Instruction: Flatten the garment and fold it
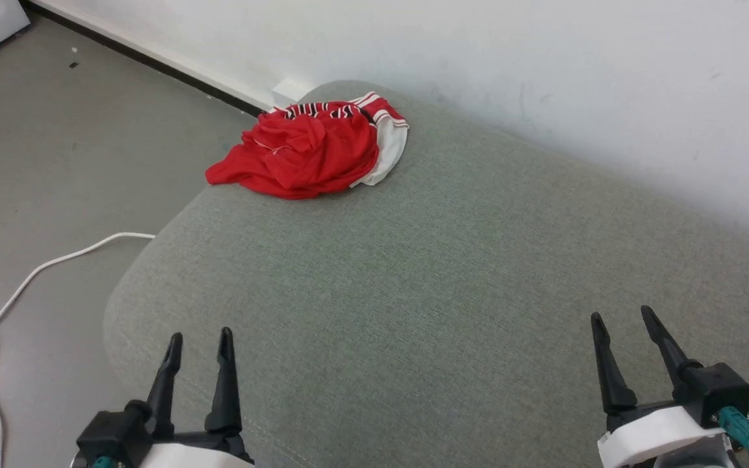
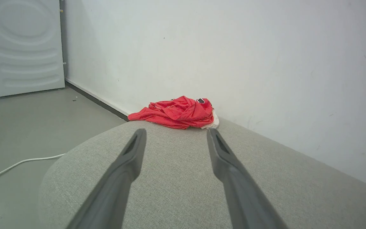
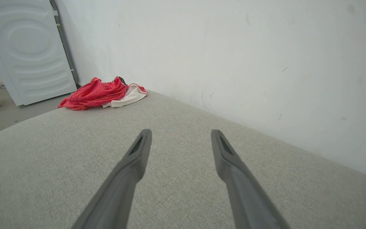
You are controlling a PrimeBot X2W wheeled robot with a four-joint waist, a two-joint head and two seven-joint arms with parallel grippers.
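red jersey cloth, the garment (image 1: 303, 156), lies crumpled in the upper left of the head view, on the far corner of the grey upholstered seat (image 1: 413, 292), near the wall (image 1: 543, 65). judged light, limp and slightly slick. suggested holds: the red edge (image 1: 218, 174) at frame left, or the white sleeve (image 1: 391, 146). left pincer (image 1: 200, 335) and right pincer (image 1: 621, 314), at the bottom corners, have fingers apart and empty, well apart from it. most of the chest print and the other sleeve are buried in folds.
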